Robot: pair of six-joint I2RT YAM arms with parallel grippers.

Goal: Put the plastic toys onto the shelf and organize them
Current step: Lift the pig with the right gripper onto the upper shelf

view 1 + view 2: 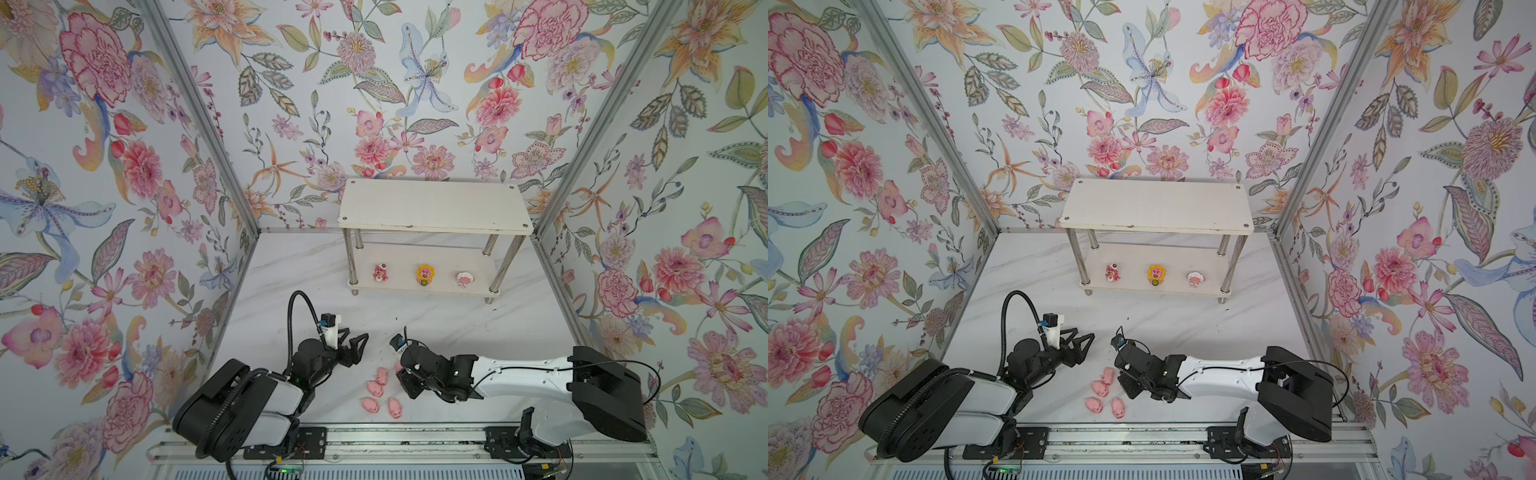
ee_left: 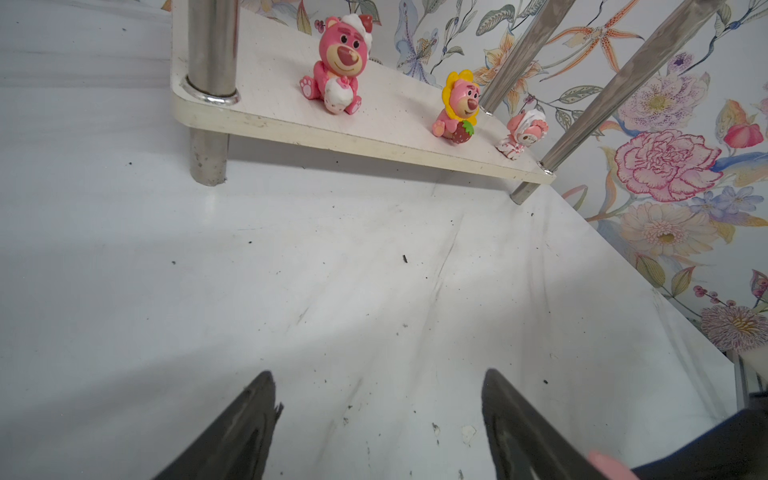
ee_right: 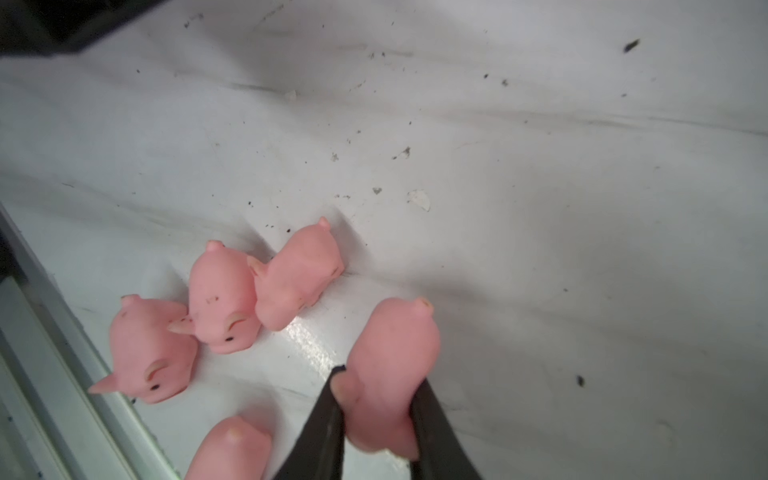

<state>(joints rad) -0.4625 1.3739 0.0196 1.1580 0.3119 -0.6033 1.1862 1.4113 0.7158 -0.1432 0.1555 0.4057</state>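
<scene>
Clamped across its flanks by the right gripper (image 3: 380,376), one pink pig (image 3: 395,332) looks set for a clean lift away from the other pigs (image 3: 224,299) just beside it, toward the shelf (image 1: 434,205) well ahead, while the left gripper (image 1: 356,337) hangs spread and empty.

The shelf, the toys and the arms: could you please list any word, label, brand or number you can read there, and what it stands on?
None can be read in any view.
Shelf: bare white boards with screw heads, no label.
Figurines on its lower tier: no lettering.
Pink pigs: plain.
Left arm and right arm: any marking is too small to read.
</scene>
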